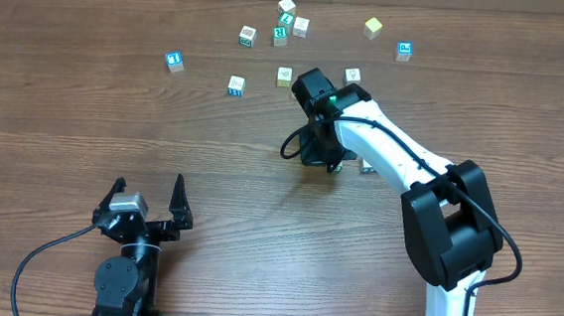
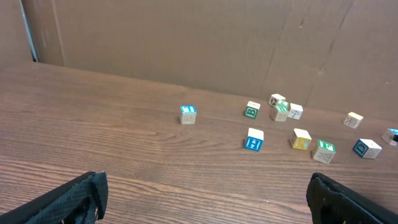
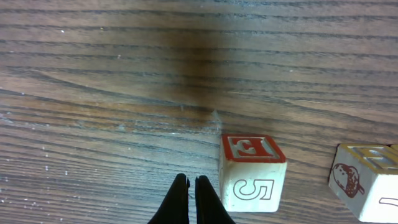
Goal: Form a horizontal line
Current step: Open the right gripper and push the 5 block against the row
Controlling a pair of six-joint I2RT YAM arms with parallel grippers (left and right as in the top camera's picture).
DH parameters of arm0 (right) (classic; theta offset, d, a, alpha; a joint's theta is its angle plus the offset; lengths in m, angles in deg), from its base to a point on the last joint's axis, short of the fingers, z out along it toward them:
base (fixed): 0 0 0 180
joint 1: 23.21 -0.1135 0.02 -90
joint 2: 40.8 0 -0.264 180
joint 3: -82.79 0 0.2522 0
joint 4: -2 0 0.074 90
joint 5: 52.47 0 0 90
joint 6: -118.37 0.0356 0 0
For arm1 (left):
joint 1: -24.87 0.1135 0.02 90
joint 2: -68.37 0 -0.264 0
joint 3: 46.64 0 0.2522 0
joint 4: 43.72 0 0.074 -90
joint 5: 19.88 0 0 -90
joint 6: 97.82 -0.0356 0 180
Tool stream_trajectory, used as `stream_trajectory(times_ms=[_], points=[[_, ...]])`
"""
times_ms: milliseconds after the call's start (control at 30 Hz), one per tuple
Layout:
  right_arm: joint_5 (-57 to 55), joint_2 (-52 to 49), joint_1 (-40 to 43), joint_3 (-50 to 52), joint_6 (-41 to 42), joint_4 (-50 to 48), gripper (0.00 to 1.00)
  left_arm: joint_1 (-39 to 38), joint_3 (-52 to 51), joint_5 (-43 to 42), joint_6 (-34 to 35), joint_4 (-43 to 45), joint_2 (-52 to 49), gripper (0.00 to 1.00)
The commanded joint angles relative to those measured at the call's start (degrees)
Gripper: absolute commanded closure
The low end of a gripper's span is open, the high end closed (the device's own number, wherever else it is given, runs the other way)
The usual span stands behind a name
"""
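Observation:
No straight row of four touching cubes shows; the small cubes lie scattered at the far side. A teal-green cube (image 1: 287, 19) sits in a loose cluster with cream cubes (image 1: 300, 26). My right gripper (image 1: 322, 157) is low over the table's middle. In the right wrist view its fingers (image 3: 191, 188) are shut and empty, just left of a cream cube with a red top and a "5" (image 3: 252, 175), apart from it. My left gripper (image 1: 149, 205) is open and empty near the front edge; its fingers frame bare wood in the left wrist view (image 2: 205, 190).
Loose cubes: blue (image 1: 174, 61), cream with blue (image 1: 235, 85), yellowish (image 1: 284, 75), yellow (image 1: 373, 27), blue (image 1: 404, 51). Another cream cube with a brown picture (image 3: 364, 182) lies right of the "5" cube. A cardboard wall (image 2: 186, 43) backs the table.

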Motion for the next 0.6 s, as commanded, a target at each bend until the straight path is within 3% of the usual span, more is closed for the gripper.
stream_trajectory(times_ms=[0,567], points=[[-1.4,-0.7,0.2,0.9,0.1,0.2,0.96,0.3,-0.2,0.1,-1.2,0.0,0.6,0.0],[-2.5,-0.7,3.3,2.5,1.6,1.0,0.96,0.3,-0.2,0.1,-1.2,0.0,0.6,0.01]])
